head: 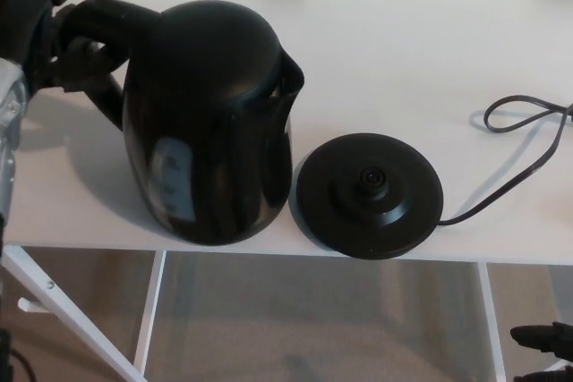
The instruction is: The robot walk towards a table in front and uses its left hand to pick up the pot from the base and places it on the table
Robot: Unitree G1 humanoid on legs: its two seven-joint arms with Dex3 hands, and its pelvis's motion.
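Two dangers, judging from here. Broad white desk [430,51]. Black pot [210,123] off the round base [369,194], just left of it and nearly touching, right at the desk's front edge; cannot tell whether resting or just above. Risks toppling over that edge if nudged, or bumping the base and tugging its cord [512,98]. Open at the pot's handle: left robot hand [38,8]. Low in the corner: right robot hand [544,339]; cannot tell open or closed.
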